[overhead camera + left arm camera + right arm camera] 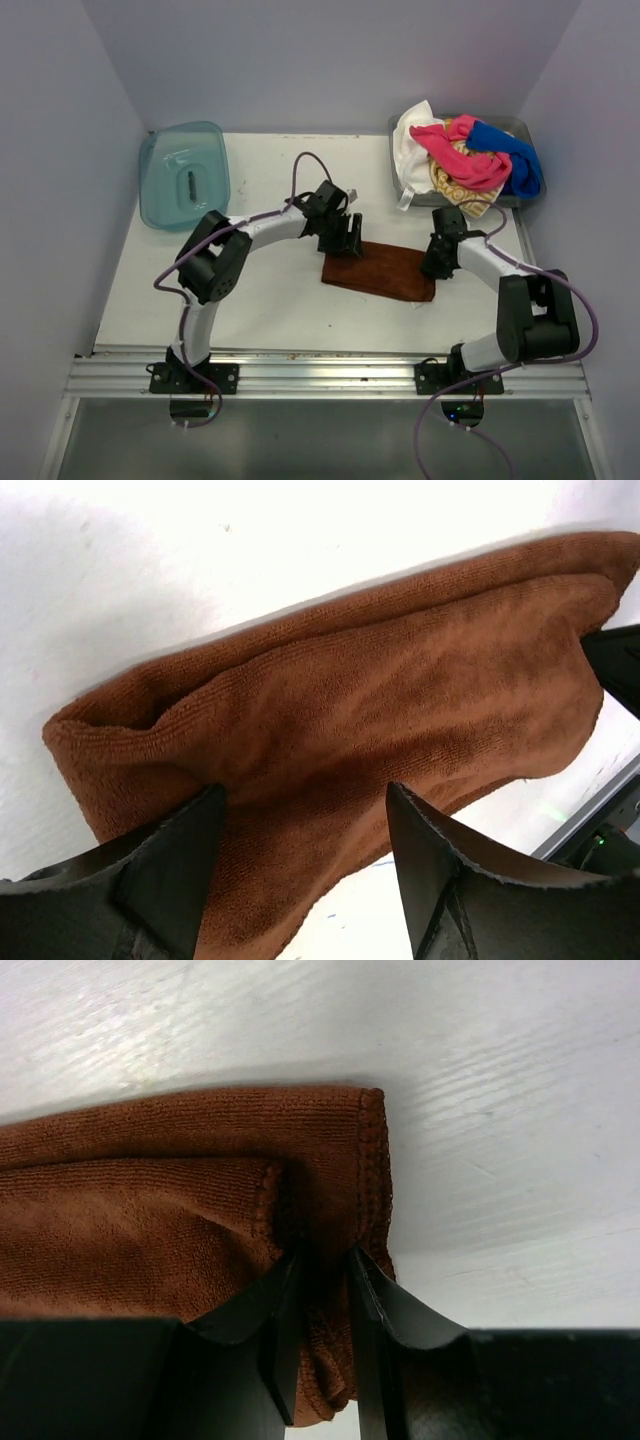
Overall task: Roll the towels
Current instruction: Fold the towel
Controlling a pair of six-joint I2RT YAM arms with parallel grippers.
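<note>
Near the desk's middle, right gripper pinches the limp, light brown towel by its hem; left gripper gapes wide.

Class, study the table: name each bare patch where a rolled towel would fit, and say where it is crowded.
Bare: the far middle between the teal tray and the towel bin; the near strip between the brown towel and the rail. Crowded: the centre, where the left gripper and right gripper meet that towel, and the bin's corner.
</note>
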